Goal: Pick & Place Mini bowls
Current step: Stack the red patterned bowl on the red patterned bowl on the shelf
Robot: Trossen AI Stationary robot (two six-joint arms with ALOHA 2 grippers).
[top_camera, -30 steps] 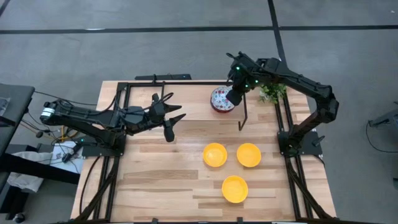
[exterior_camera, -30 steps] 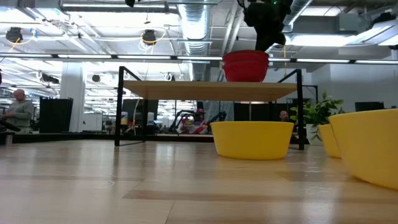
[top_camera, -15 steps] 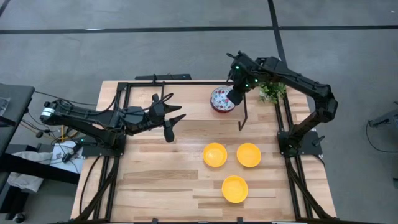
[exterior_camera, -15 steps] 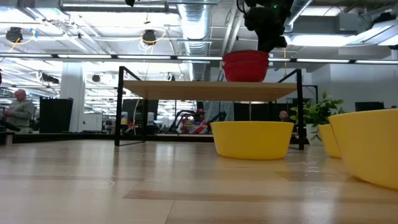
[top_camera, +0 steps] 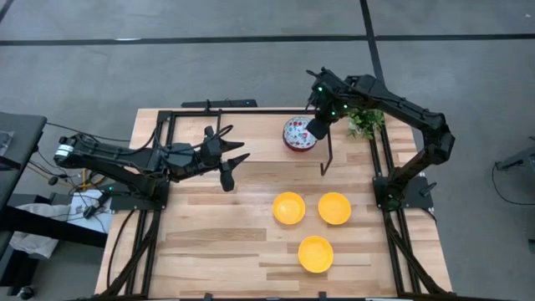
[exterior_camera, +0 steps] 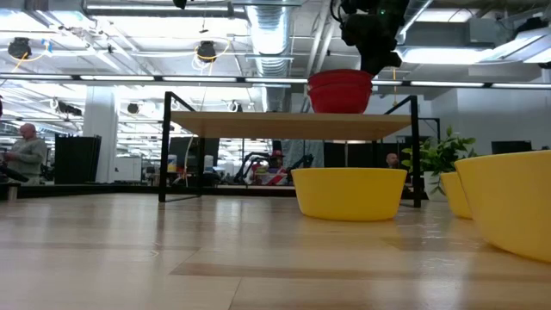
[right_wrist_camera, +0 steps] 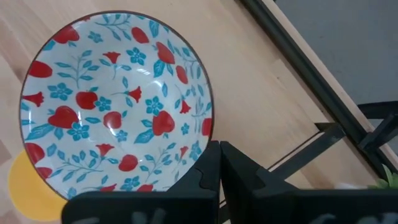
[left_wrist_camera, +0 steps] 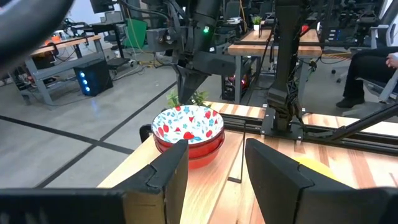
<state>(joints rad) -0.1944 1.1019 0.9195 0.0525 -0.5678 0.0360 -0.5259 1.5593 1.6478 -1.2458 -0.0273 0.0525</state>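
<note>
A stack of red mini bowls with floral insides (top_camera: 297, 134) (right_wrist_camera: 118, 106) (left_wrist_camera: 186, 127) stands on a raised wooden shelf (exterior_camera: 293, 125) at the table's far side. Three yellow mini bowls (top_camera: 288, 207) (top_camera: 334, 208) (top_camera: 316, 253) sit on the tabletop, apart from each other. My right gripper (top_camera: 317, 128) (right_wrist_camera: 219, 149) is shut and hovers at the stack's right rim. In the low view my right gripper (exterior_camera: 377, 65) stands just above that rim. My left gripper (top_camera: 232, 164) (left_wrist_camera: 214, 180) is open and empty, left of the shelf's middle, pointing toward the stack. My right gripper comes from above, pointing down, with its shut fingertips (right_wrist_camera: 211, 162) beside the top bowl's right rim (right_wrist_camera: 208, 124). Whether they touch the rim, I cannot tell.
The shelf's black frame and posts (top_camera: 326, 159) surround the stack. A green plant (top_camera: 365, 124) (exterior_camera: 439, 159) stands at the far right corner. People show in the room beyond (exterior_camera: 26, 151) (left_wrist_camera: 373, 68). Bare wood lies on the table's near left (top_camera: 209, 242).
My right gripper has drifted slightly toward the table's right, staying shut above the stack's rim. The bowls and my left arm have kept still.
</note>
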